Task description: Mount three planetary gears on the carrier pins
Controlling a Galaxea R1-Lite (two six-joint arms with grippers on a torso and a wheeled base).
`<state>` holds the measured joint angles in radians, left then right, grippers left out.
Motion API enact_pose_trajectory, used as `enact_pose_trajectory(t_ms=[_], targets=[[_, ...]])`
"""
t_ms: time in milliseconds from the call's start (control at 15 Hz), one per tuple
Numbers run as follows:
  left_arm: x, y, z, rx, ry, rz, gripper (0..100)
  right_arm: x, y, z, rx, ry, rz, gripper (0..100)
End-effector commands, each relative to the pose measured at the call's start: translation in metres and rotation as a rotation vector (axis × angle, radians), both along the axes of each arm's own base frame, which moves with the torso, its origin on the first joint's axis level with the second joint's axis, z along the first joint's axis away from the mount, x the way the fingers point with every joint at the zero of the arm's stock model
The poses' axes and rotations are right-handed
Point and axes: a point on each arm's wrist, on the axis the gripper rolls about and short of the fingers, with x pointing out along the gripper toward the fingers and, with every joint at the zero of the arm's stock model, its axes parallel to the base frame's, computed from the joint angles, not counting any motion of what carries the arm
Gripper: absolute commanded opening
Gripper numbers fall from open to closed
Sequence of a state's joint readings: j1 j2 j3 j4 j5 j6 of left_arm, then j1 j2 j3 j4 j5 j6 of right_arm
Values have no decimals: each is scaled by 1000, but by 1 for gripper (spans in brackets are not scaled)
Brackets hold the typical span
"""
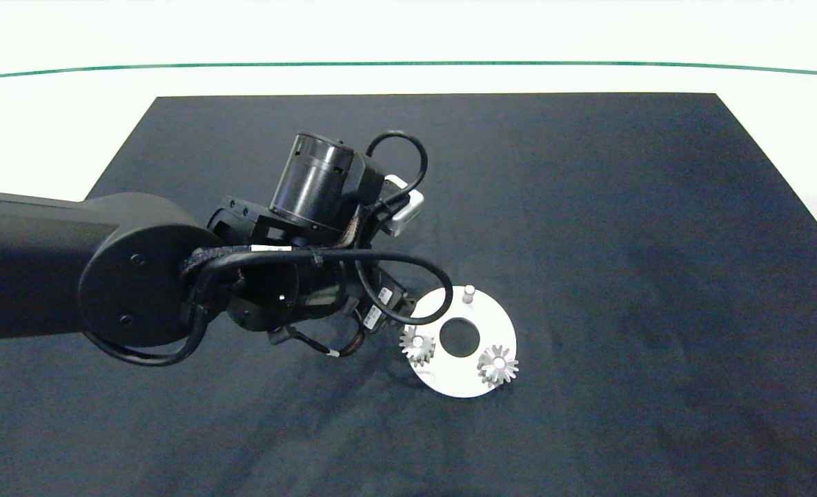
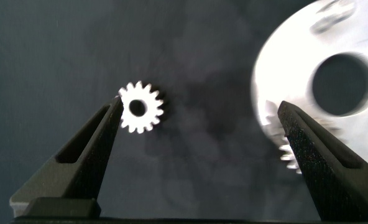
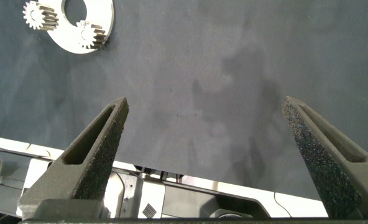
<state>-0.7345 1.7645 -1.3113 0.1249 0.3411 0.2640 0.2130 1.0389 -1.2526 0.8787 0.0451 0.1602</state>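
Beside one finger [image 2: 103, 134] (jaws spread) lies a loose gear [image 2: 140, 107].

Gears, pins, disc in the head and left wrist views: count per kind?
planetary gears: 3 (two on pins, plus one loose gear off the disc)
carrier pins: 3 (one bare)
disc: 1
Total: 7

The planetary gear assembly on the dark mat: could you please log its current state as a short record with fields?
Carrier: flat white round disc with a large centre hole, on the dark mat
Gears on pins: two small silver toothed gears
Bare pin: one short white-grey peg, at the disc's far edge
Loose gear: third silver gear, flat on the mat beside the disc
Left gripper: open, one finger close beside the loose gear
Right gripper: open, above bare mat, away from the disc
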Motion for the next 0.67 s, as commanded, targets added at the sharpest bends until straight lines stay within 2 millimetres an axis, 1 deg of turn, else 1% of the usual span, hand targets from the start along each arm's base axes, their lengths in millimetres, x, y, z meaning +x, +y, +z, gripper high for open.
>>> enact_pose_trajectory(t_ms=[67, 200, 267, 333, 533, 667], targets=[[18, 9, -5, 17, 18, 57, 100, -1, 0, -1, 0, 5, 0, 100], [31, 15, -8, 22, 27, 95, 100, -1, 0, -1, 1, 6, -1, 100], [35, 20, -6, 29, 39, 113, 100, -1, 0, -1, 1, 6, -1, 100], [37, 27, -8, 47, 68, 133, 100, -1, 0, -1, 1, 6, -1, 100], [35, 39, -3, 57, 123, 174, 100, -1, 0, -1, 1, 7, -1, 100], [39, 40, 3, 12, 124, 210, 100, -1, 0, -1, 1, 7, -1, 100]])
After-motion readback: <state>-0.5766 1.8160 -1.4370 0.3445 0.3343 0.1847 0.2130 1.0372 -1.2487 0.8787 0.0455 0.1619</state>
